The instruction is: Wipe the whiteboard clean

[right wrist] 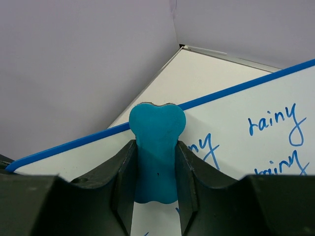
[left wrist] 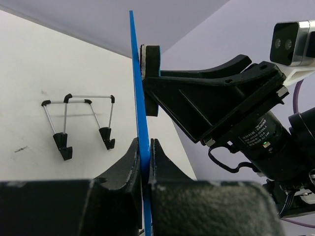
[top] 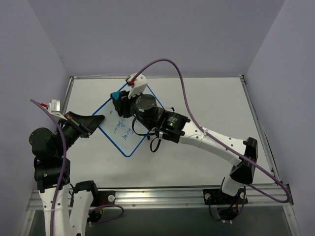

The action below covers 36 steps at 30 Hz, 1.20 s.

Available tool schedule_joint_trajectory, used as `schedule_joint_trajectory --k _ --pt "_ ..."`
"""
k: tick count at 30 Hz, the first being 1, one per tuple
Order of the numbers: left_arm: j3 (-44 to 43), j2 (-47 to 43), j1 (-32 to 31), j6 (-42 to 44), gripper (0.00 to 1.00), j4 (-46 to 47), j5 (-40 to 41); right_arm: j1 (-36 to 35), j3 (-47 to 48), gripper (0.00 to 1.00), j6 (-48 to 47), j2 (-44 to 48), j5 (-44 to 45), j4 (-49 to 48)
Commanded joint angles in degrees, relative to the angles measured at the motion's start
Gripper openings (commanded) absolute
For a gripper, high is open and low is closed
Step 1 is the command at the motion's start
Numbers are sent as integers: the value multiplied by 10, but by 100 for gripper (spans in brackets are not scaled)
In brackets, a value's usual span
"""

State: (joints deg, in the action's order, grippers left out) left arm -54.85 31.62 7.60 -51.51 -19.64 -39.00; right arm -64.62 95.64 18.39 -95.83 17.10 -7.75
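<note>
Both arms: white link shells, black joint housings. R arm (top: pixel 211 140): black motor drum at wrist, green LED (top: pixel 171 124) lit, thin black wire loops beside it. L arm (top: pixel 49 162): same build. R cable (top: pixel 170 61) and L cable (top: pixel 60 147): purple. R cam (top: pixel 138 82) and L cam (top: pixel 55 105): white housing, red tab each. L gripper (left wrist: pixel 143 147), R gripper (right wrist: pixel 156 147): matte black, grainy surface, tapered fingers.

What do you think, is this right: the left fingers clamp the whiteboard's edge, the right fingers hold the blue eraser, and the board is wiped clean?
Not wiped clean: the right wrist view shows blue handwriting ("rainy") on the whiteboard. The left fingers do clamp its edge, and the right fingers hold the blue eraser.
</note>
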Motion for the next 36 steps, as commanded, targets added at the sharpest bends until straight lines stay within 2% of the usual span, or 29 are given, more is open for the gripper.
schedule_joint_trajectory --k 1,6,10,15,22,30,36 --pt "-30 -28 -19 -64 2 155 -120 -37 -55 0 -30 -8 -34 2" --pt "-26 -29 -18 -61 2 187 -135 -91 -56 0 -44 -8 -6 12" --pt "-28 -31 -18 -45 2 187 -140 -97 -72 0 -23 6 -5 -1" --pt "-23 -30 -17 -40 2 240 -164 -100 -55 0 -33 -2 20 17" --pt "-16 -43 -24 -5 2 253 -192 -26 -32 0 -39 -3 36 70" --pt "18 -45 -28 -82 2 354 -214 41 -67 0 -66 27 30 54" --pt "14 -45 -34 -82 2 370 -224 111 -76 0 -76 35 1 63"
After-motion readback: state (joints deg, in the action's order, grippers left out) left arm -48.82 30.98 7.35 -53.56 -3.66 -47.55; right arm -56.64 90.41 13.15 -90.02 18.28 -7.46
